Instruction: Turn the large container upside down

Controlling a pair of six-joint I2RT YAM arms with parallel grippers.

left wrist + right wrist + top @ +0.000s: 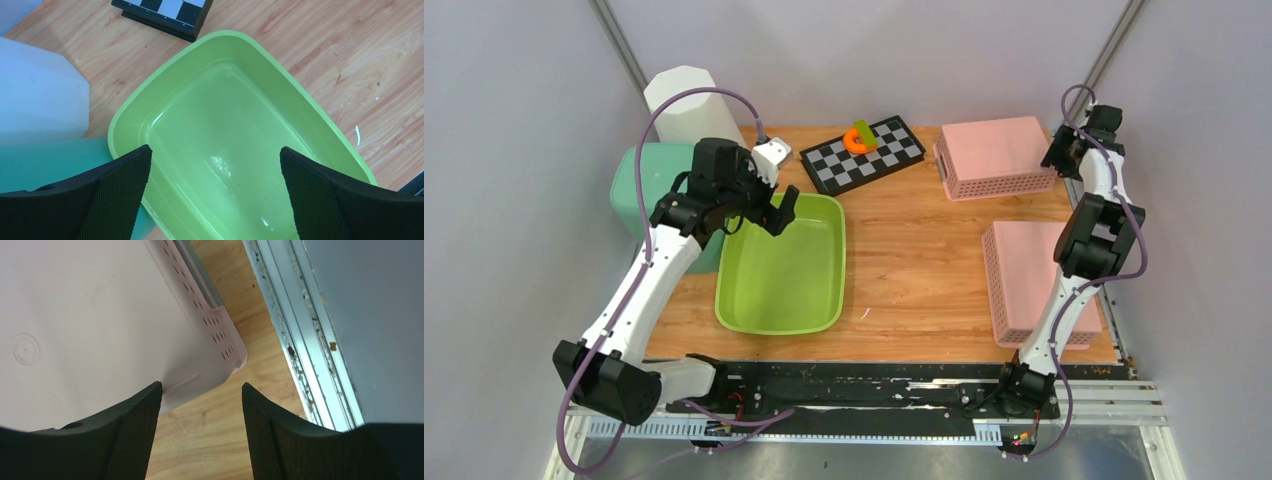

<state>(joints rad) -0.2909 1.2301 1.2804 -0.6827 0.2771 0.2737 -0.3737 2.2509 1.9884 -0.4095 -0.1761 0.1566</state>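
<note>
Left gripper (215,152) first: its fingers (120,190) are spread as wide as they go, nothing between them, hanging over the green tub (225,100). In the left wrist view one pad sits above the tub's rim on the teal container's side and the other above the basin towards the opposite rim. That reads like a line-up for a bite on the rim, not a grab of the whole tub, which is far too broad for these jaws. From the top camera the left gripper (759,215) hovers at the tub's far-left corner, arm reaching in from the near-left.

The green tub (784,270) looks like the task's large container. It sits mouth up and empty on the left half of the table (914,270), near the near edge, so the flip is not yet begun. The teal container (639,185) presses close along its left side, with a white container (689,105) behind at the far-left corner. That leaves open wood only to the right, the likelier side to tip it.

The right gripper (202,387) is parted to a middling gap, holding nothing, with bare wood showing between the pads. It hangs by the corner of the far pink basket (85,315) at the far-right corner, beside the metal rail (300,350). It seems to be on the move, clear of the work.

Further out are a chequered board (864,155) at the far edge and a second pink basket (1039,275) near the right edge.
</note>
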